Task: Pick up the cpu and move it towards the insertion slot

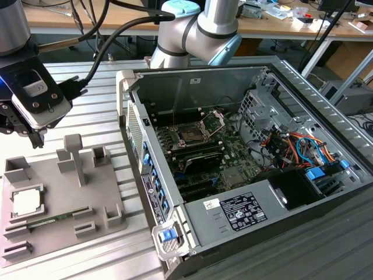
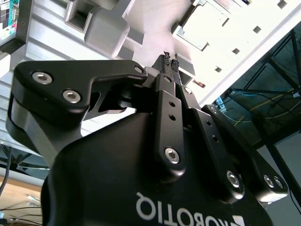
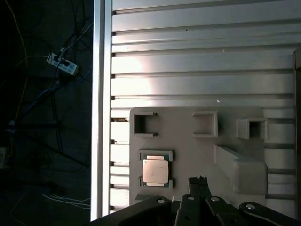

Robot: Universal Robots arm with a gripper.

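The cpu (image 1: pixel 26 201) lies flat in a holder on the grey fixture plate (image 1: pixel 93 186) at the exterior view's left, silvery top up. My gripper (image 1: pixel 38 141) hangs above the plate's far corner, apart from the chip, with its fingers closed together and nothing between them. In the first wrist view the cpu (image 3: pixel 156 170) sits beside the shut fingertips (image 3: pixel 198 180). In the second wrist view the fingertips (image 2: pixel 169 61) point down at the plate, the cpu (image 2: pixel 201 22) off to one side. The insertion slot (image 1: pixel 189 135) sits open on the motherboard inside the computer case (image 1: pixel 233 76).
A tall grey post (image 1: pixel 74 158) and several low brackets rise from the fixture plate. A thin green memory stick (image 1: pixel 49 220) lies near the chip. The case wall (image 1: pixel 134 134) stands between plate and motherboard. Cables (image 1: pixel 297 149) crowd the case's right side.
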